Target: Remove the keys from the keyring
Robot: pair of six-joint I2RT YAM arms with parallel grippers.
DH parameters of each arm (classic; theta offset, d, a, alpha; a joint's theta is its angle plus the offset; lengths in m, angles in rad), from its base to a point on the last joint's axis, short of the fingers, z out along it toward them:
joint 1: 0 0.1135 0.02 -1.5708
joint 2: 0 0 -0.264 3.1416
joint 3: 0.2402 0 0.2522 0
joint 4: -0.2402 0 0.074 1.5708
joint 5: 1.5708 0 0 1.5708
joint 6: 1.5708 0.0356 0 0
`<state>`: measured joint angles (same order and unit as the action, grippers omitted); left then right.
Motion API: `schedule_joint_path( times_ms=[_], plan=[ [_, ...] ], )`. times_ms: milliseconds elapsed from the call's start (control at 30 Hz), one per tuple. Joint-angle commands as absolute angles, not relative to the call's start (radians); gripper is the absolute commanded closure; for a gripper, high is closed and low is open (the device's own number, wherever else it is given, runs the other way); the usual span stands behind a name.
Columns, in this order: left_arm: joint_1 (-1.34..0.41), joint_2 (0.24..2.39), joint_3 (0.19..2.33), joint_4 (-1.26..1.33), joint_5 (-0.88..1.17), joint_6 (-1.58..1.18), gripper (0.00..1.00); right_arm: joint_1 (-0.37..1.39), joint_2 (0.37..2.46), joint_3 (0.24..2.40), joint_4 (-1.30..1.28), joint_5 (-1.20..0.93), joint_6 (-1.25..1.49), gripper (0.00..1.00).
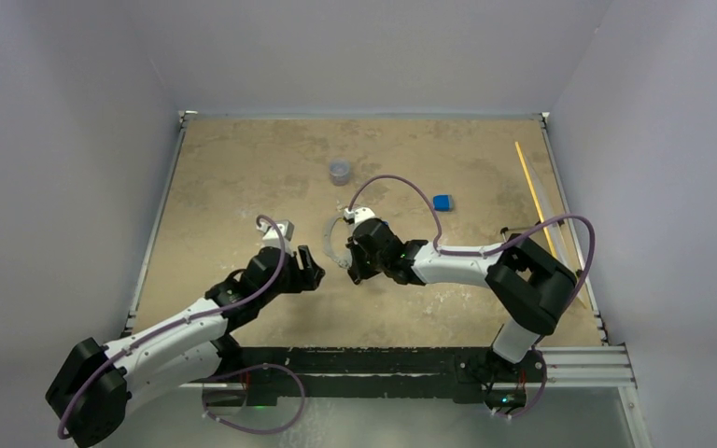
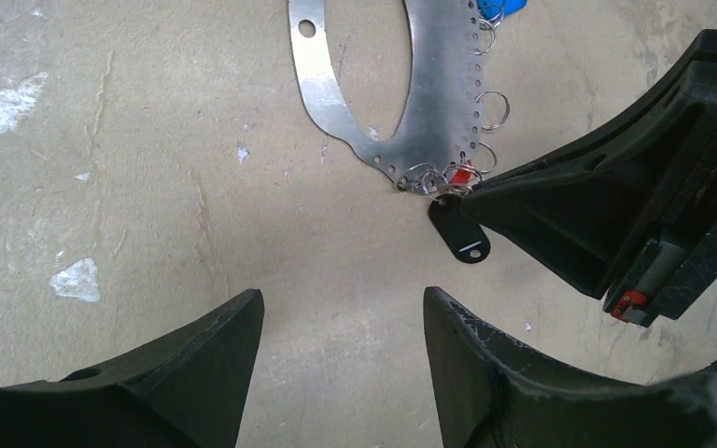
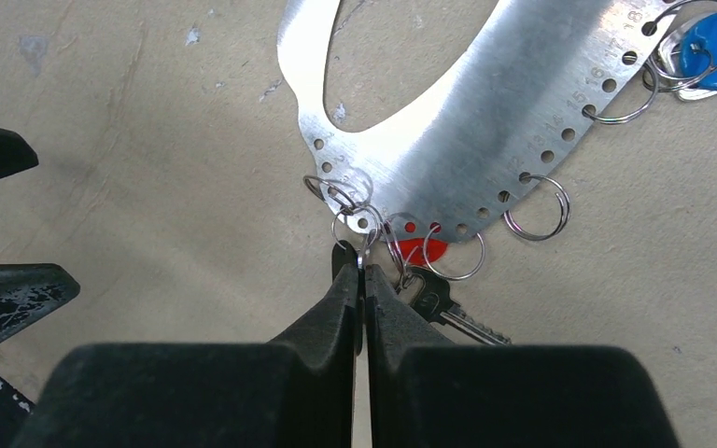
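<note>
Right wrist view: the right gripper (image 3: 362, 273) is pinching shut on a thin wire loop (image 3: 358, 227) at the lower edge of the keyring (image 3: 485, 131), which is lying flat on the table (image 3: 103, 140). The left gripper (image 2: 344, 313) is hanging open nearby, holding nothing. The keys (image 3: 457, 315) are looking light and loose. That loop is likely springy and slippery, so I'd be steadying the stiff keyring itself

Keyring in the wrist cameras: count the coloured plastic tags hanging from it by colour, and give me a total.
black tag: 1
red tag: 1
blue tag: 1
Total in view on the keyring: 3
</note>
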<state>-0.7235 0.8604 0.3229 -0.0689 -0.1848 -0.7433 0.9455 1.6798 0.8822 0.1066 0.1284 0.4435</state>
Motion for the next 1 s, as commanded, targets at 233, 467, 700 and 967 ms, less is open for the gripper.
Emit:
schedule_joint_path(
  times_ms=[233, 467, 700, 967],
  plan=[
    [-0.730, 0.899, 0.331, 0.041, -0.139, -0.713, 0.39, 0.939, 1.673, 0.853, 0.167, 0.051, 0.421, 0.85],
    [-0.730, 0.905, 0.328, 0.050, -0.137, -0.713, 0.39, 0.939, 1.689, 0.843, 0.192, 0.030, 0.432, 0.77],
    [-0.730, 0.917, 0.318, 0.076, -0.133, -0.699, 0.39, 0.939, 1.711, 0.834, 0.207, 0.007, 0.437, 0.76],
    [-0.730, 0.946, 0.329, 0.116, -0.138, -0.632, 0.38, 0.937, 1.721, 0.815, 0.216, 0.002, 0.426, 0.92]
  ],
)
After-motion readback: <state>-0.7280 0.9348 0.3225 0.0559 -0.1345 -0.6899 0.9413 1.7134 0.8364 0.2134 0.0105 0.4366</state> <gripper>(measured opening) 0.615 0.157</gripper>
